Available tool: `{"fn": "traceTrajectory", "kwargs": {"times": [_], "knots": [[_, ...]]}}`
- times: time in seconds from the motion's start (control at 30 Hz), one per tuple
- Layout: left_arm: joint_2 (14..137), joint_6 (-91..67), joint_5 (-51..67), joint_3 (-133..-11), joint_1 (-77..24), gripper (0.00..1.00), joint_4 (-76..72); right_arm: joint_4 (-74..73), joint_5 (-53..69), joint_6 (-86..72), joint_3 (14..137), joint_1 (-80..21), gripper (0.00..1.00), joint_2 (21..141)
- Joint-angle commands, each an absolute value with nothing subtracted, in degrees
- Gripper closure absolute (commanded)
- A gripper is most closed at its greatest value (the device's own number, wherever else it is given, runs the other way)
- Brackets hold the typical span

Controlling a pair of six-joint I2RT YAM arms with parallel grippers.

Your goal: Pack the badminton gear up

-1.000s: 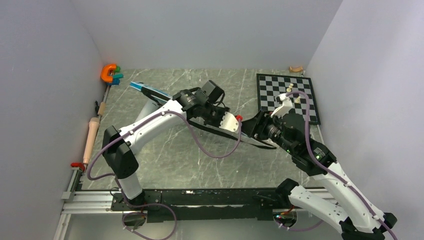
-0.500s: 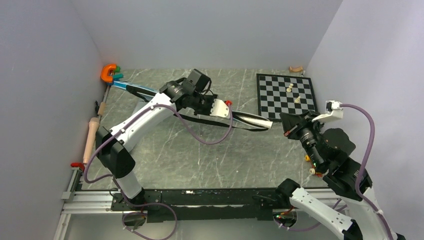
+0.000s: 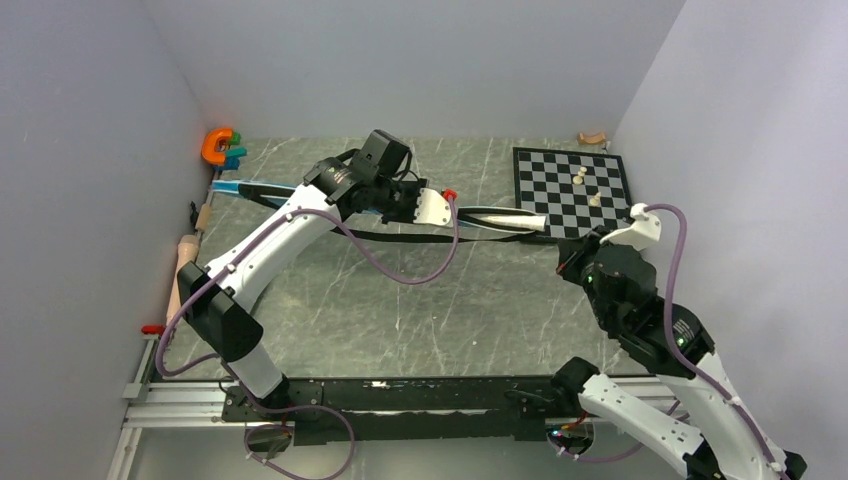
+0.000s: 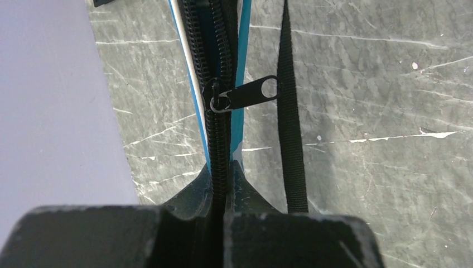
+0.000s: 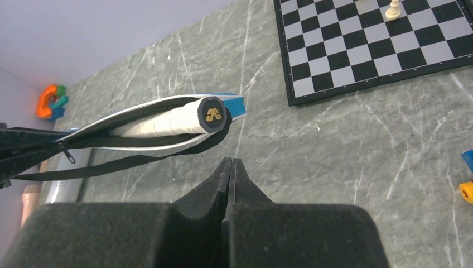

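The blue bag (image 3: 300, 190) hangs stretched across the back of the table, its black strap (image 4: 290, 111) dangling beside it. My left gripper (image 3: 432, 212) is shut on the bag's zipped edge (image 4: 223, 139), just below the zip pull (image 4: 245, 92). At the bag's open right end a racket's pale handle (image 5: 167, 123) sticks out, with its black end cap (image 5: 212, 114) facing my right gripper. My right gripper (image 5: 231, 163) hangs shut and empty above the table, a short way off the handle; in the top view this gripper (image 3: 570, 262) is right of the bag's end (image 3: 530, 220).
A black-and-white chessboard (image 3: 575, 190) with a few pieces lies at the back right. An orange C-shaped toy (image 3: 215, 145) sits in the back left corner. A pale peach cylinder (image 3: 184, 268) lies along the left edge. A small coloured toy (image 5: 466, 178) rests on the table at the right.
My left arm has carried the bag back and to the left. My right gripper has come away from the bag's right end, drawn back to the right and shut.
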State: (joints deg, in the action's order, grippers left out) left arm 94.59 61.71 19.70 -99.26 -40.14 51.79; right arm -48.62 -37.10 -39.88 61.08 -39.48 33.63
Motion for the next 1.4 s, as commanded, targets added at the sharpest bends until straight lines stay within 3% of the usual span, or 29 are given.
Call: {"fn": "traceTrajectory", "kwargs": {"times": [0.0, 0.57, 1.37], "knots": [[90.37, 62.1, 20.92, -100.47, -40.2, 1.0, 48.46, -44.31, -40.3, -38.64, 61.6, -39.67, 1.0, 36.54], [89.87, 62.87, 22.04, -100.73, -40.26, 1.0, 49.84, -37.76, -38.89, -35.08, 60.93, -39.64, 1.0, 40.73], [91.44, 62.63, 21.68, -103.35, -41.67, 1.0, 49.4, -25.35, -21.01, -43.41, 52.58, -39.6, 1.0, 46.6]]}}
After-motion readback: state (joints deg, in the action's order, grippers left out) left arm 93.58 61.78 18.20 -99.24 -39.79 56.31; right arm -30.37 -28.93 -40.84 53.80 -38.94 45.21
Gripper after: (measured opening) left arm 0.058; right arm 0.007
